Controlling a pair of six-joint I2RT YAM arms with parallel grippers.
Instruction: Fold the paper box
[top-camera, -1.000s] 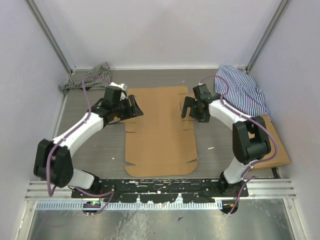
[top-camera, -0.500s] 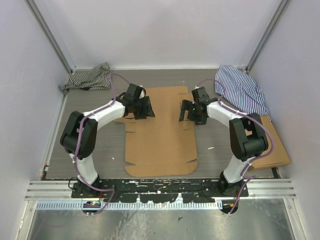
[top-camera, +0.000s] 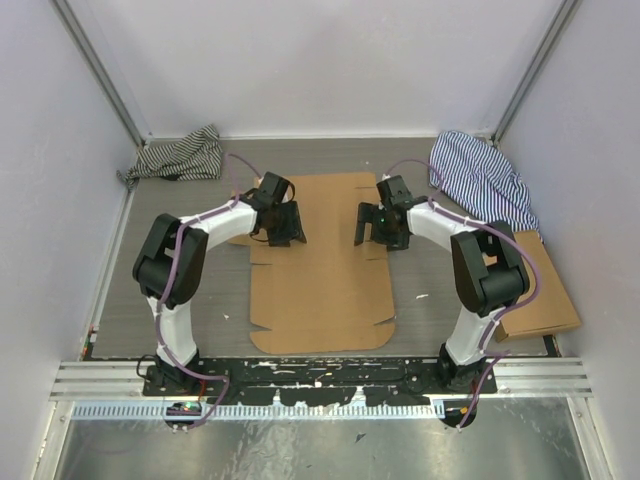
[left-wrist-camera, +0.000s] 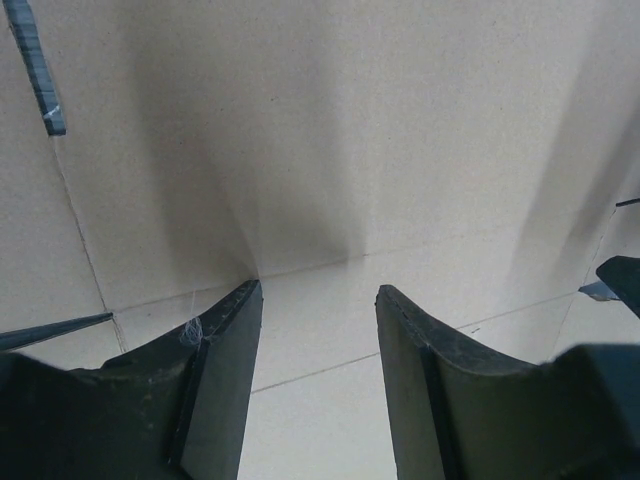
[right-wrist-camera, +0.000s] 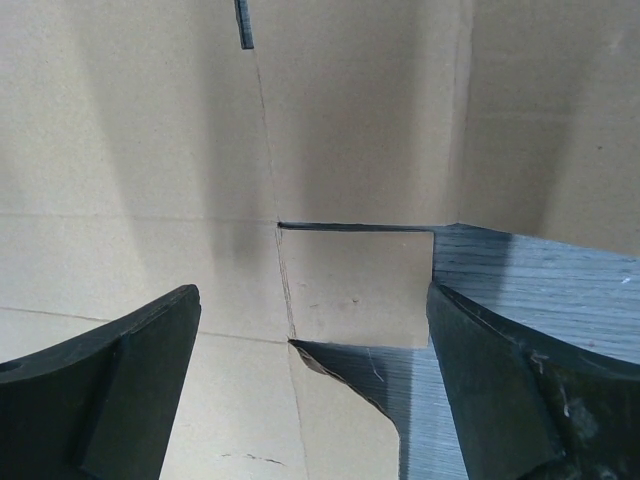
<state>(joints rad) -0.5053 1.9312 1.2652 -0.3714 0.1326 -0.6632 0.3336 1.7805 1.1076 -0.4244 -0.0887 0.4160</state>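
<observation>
Cardboard fills the middle of the overhead view. The paper box (top-camera: 320, 285), a plain brown corrugated die-cut sheet, lies flat and unfolded on the grey wood-grain table (top-camera: 200, 300). It runs from the lower centre of the frame toward the upper centre, with slits and small flaps along both long edges.

The left gripper (top-camera: 284, 224) hangs over the sheet's left margin in the upper half of the frame, and the right gripper (top-camera: 376, 227) mirrors it over the right margin. In the left wrist view the left gripper (left-wrist-camera: 318, 292) has its fingers parted by a moderate gap with nothing between them, and bare cardboard and faint score lines lie below. In the right wrist view the right gripper (right-wrist-camera: 312, 295) is spread wide and also empty, over a cut notch where a small flap meets the table. Whether either fingertip touches the sheet cannot be told.

The sheet looks light and fairly stiff, likely to bend cleanly along its scores and resist elsewhere. Lying flush, it offers little edge to get under, and it may skate on the smooth table if pushed from one side only. The side flaps by the notches seem the best hold: one pincer pinning the centre panel while the other lifts a flap edge. A hard pinch could crush the fluting.
</observation>
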